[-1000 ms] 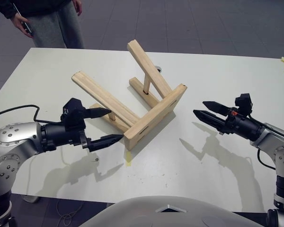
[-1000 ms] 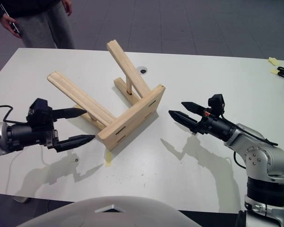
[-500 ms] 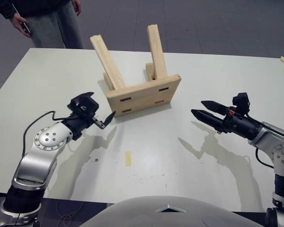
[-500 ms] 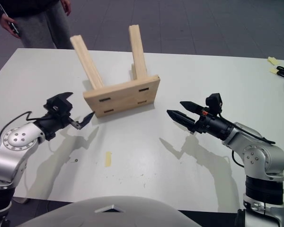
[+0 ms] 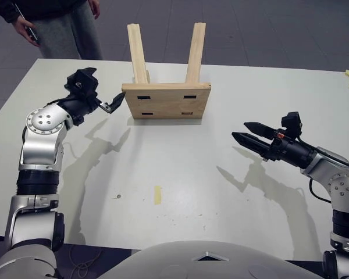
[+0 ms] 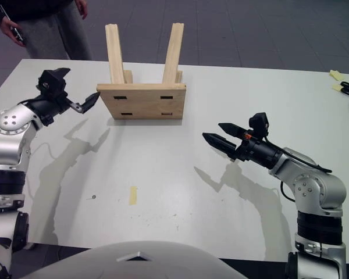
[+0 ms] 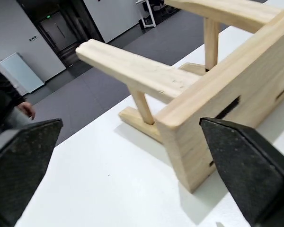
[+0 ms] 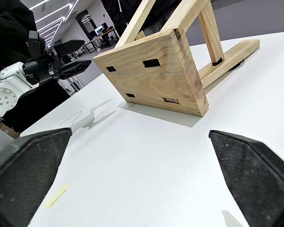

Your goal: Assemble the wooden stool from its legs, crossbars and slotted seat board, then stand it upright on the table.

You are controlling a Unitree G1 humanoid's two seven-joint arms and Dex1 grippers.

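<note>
STOOL ON ITS SIDE, ONE LIFT FROM DONE: The assembled stool lies at the far middle of the white worktop. Its slotted seat board stands on edge facing the robot, and its legs point away. The left end effector hovers with fingers spread just beside the board's left edge. The right end effector, likewise open and empty, hangs well apart over the worktop's near right.

What remains, by the look of it, is the last step, tipping the stool onto its feet. That would go best with the left fingers closing across the board's thickness near its upper corner and the right arm brought to the opposite edge. The board would then rise level, and the stool would pivot on the far ends of the lower legs rather than skid. A slow, even lift should spare the slotted joints a twist that could pull them loose.

The left wrist view settles what the head views leave open. The board's corner sits between the wide-set fingers, nearer one than the other, though contact cannot be judged. A crossbar ties the upper leg to the lower.

The right wrist view, low across the worktop, brings out the board's four slots and the lower leg lying flat on the surface.
</note>
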